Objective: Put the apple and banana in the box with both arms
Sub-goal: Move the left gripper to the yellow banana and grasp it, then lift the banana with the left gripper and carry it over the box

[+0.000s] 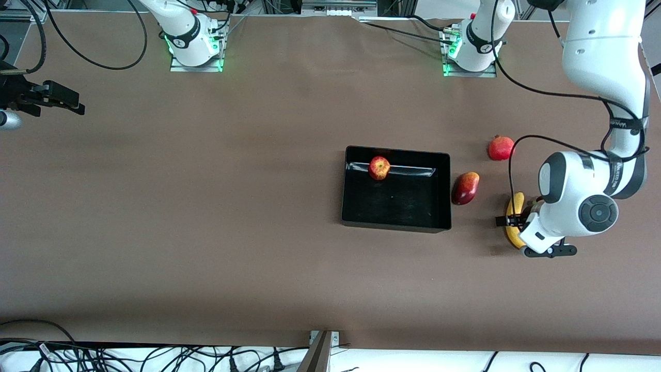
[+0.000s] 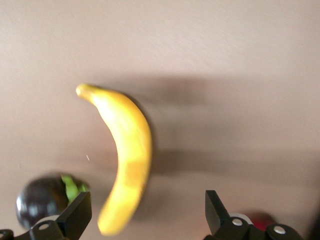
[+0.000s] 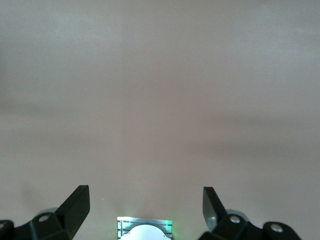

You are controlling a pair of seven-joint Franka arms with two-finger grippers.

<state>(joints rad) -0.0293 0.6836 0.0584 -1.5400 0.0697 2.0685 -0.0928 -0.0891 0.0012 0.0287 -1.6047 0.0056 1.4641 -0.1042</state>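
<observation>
Left gripper (image 2: 145,212) sits low at the right of the front frame, jaws spread wide right over the banana (image 1: 514,219), not pinching it yet. Right gripper (image 1: 64,101) waits way over at the upper left edge of the frame, jaws spread too, nothing in them. Biggest thing on the table (image 1: 206,232) is the box (image 1: 395,225), just right of center. Banana lies flat, well off to the box's right. Mango (image 1: 465,188) is just beside the box wall, pomegranate (image 1: 501,148) up and right of it. Apple (image 1: 379,168) is already inside the box, near its top wall.
</observation>
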